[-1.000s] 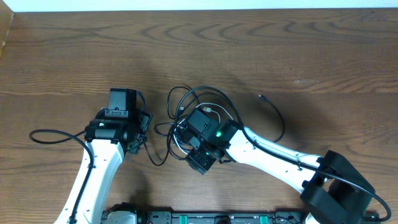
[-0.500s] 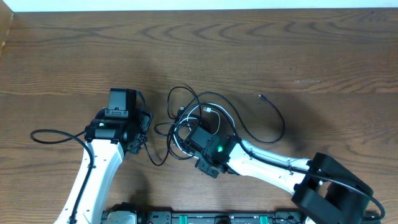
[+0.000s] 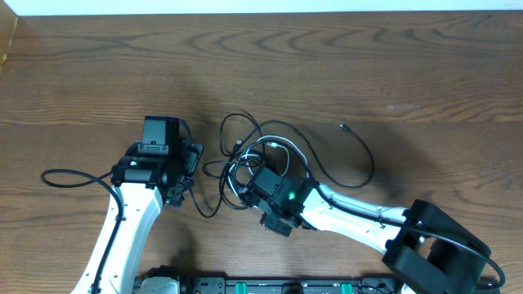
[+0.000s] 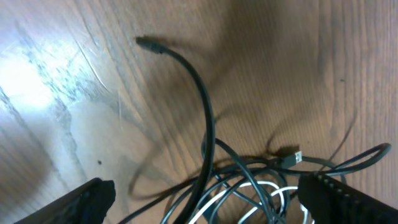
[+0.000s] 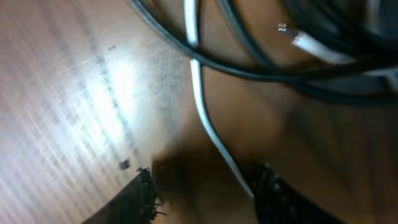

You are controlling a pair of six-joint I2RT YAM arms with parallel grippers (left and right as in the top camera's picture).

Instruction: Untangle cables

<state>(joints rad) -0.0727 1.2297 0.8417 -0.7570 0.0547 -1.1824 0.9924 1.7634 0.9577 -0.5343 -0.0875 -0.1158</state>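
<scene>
The cables (image 3: 265, 155) lie in a loose tangle at the table's middle: several thin black cords and one white. One black cord arcs right to a free plug end (image 3: 343, 126). My left gripper (image 3: 192, 170) sits just left of the tangle, wide open. In the left wrist view its fingertips (image 4: 93, 198) flank black and white loops (image 4: 249, 193), a silver USB plug (image 4: 290, 155) and a black plug (image 4: 147, 43). My right gripper (image 3: 249, 181) hangs low over the tangle's front. Its jaws (image 5: 202, 199) stand apart, and the white cable (image 5: 208, 134) runs down between them, close to the right finger.
The wooden table (image 3: 368, 65) stretches back to a pale edge at the top. My left arm's own thick black cord (image 3: 65, 175) loops out to the left. A black rail with green parts (image 3: 270, 286) runs along the front edge.
My left jaws have spread wider. The right gripper has slid slightly toward the front edge, over the tangle's front, and its jaws have narrowed. The cables have barely shifted.
</scene>
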